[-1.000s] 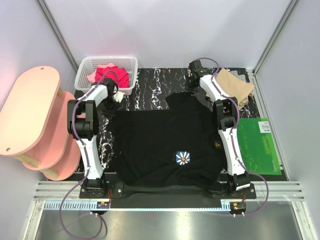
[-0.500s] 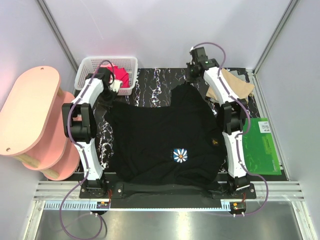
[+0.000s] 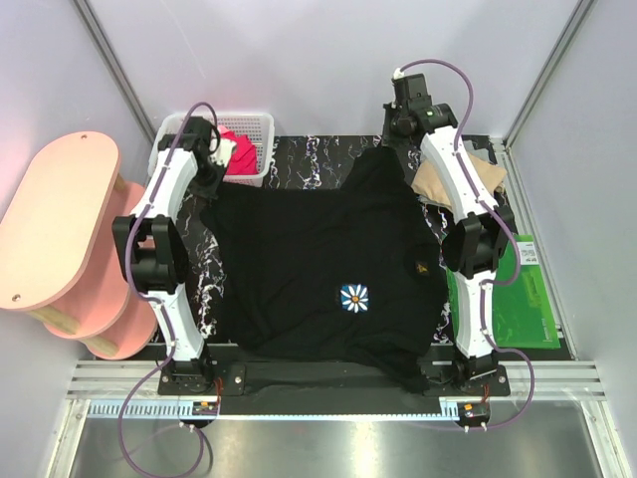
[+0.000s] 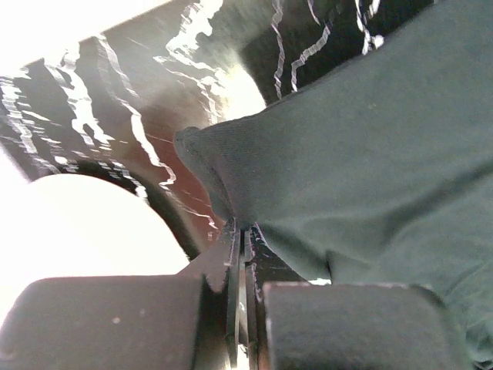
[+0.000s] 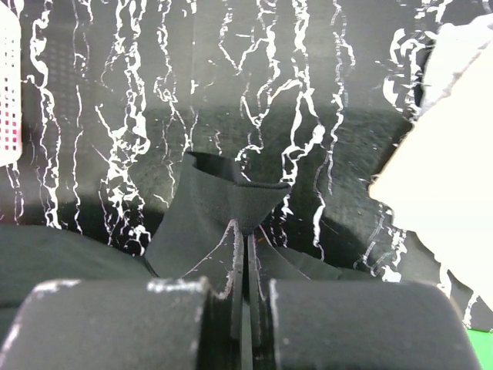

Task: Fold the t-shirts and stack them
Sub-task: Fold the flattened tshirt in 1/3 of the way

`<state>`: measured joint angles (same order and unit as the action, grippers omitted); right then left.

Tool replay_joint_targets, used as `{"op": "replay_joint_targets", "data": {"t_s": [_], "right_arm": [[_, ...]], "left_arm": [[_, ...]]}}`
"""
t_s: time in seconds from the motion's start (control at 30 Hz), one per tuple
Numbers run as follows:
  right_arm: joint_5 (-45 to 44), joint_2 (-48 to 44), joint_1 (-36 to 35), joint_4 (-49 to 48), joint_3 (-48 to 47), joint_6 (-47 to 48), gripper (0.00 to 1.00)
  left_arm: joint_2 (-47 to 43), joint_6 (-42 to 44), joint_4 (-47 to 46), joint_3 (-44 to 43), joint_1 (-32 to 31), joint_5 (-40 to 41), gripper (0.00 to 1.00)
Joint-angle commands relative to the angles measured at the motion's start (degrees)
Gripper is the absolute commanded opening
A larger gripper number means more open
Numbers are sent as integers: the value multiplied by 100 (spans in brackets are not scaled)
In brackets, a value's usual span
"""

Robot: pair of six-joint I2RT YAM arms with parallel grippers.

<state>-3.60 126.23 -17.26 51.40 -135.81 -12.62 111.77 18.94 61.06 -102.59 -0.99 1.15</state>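
Note:
The large black t-shirt [image 3: 318,259] with a daisy print [image 3: 353,297] lies spread over the marble mat. My left gripper [image 3: 206,171] is shut on its far left corner, the cloth [image 4: 339,146] pinched between the jaws. My right gripper [image 3: 395,136] is shut on its far right corner [image 5: 235,196], lifted off the mat. A tan t-shirt [image 3: 468,174] lies at the back right, partly behind my right arm. Red and pink t-shirts [image 3: 237,151] sit in the basket.
A white mesh basket [image 3: 254,124] stands at the back left. A green board [image 3: 513,294] lies at the right edge. A pink three-tier shelf [image 3: 55,229] stands left of the mat. Grey walls close in at the back and on both sides.
Both grippers moved toward the back wall, pulling the black t-shirt's far corners back and spreading it flatter; the daisy print shifted back and left.

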Motion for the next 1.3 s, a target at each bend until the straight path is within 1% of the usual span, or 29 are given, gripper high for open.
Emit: {"op": "replay_joint_targets", "data": {"t_s": [0.0, 0.13, 0.17, 0.23, 0.27, 0.33, 0.37, 0.43, 0.47, 0.53, 0.57, 0.63, 0.67, 0.77, 0.83, 0.87, 0.9, 1.0, 1.07, 1.17, 1.2, 1.23, 1.27], "right_arm": [[-388, -397, -15, 81, -482, 76, 0], [-204, -1082, -23, 64, -43, -21, 0], [-133, -1423, -32, 46, 149, -56, 0], [25, -1811, -32, -50, 387, -109, 0], [69, -2178, -32, -86, 571, -187, 0], [227, -2567, -41, -95, 713, -267, 0], [263, -2969, -41, -86, 827, -319, 0], [342, -3384, -50, -86, 1011, -381, 0], [516, -3813, -58, -77, 1073, -373, 0], [728, -4254, -59, -33, 1179, -408, 0], [824, -4700, -59, -7, 1284, -434, 0], [1149, -5185, -59, 2, 1399, -487, 0], [1229, -5649, -59, 45, 1495, -539, 0], [1344, -6354, -59, 361, 1426, -627, 0], [1396, -6549, -59, 781, 1146, -706, 0], [1423, -6681, -59, 889, 1083, -733, 0], [1484, -6743, -59, 959, 1031, -768, 0], [1476, -6945, -59, 1144, 890, -873, 0], [1441, -6902, -59, 1285, 644, -900, 0], [1222, -6683, -59, 1417, 362, -874, 0], [942, -6612, -50, 1408, 362, -839, 0], [757, -6473, -58, 1391, 423, -777, 0], [598, -6384, -59, 1356, 484, -733, 0]], "left_arm": [[-189, -75, -7, -780, 73, 220, 0], [-865, -48, -24, -745, 73, 18, 0], [-1198, -48, -32, -745, 73, -26, 0], [-1551, -48, -41, -745, 73, -219, 0], [-1901, -48, -41, -719, 73, -281, 0], [-2263, -22, -24, -535, 73, -457, 0], [-2630, -22, -15, -456, 73, -501, 0], [-3010, 40, 64, -236, 73, -589, 0], [-3403, 74, 82, -105, 73, -615, 0], [-3844, 215, 91, 10, 73, -651, 0], [-4273, 268, 99, 54, 73, -660, 0], [-4732, 426, 126, 98, 73, -721, 0], [-5213, 461, 134, 142, 73, -747, 0], [-6031, 541, 178, 151, 73, -809, 0], [-6271, 523, 388, 20, 73, -800, 0], [-6403, 514, 520, -224, 73, -818, 0], [-6439, 506, 756, -357, 73, -809, 0], [-6553, 523, 1047, -815, 73, -704, 0], [-6527, 523, 1092, -964, 73, -529, 0], [-6396, 541, 1049, -861, 73, -449, 0], [-6352, 549, 988, -738, 73, -466, 0], [-6308, 541, 891, -563, 73, -440, 0], [-6307, 541, 560, -13, 73, -353, 0]]}}
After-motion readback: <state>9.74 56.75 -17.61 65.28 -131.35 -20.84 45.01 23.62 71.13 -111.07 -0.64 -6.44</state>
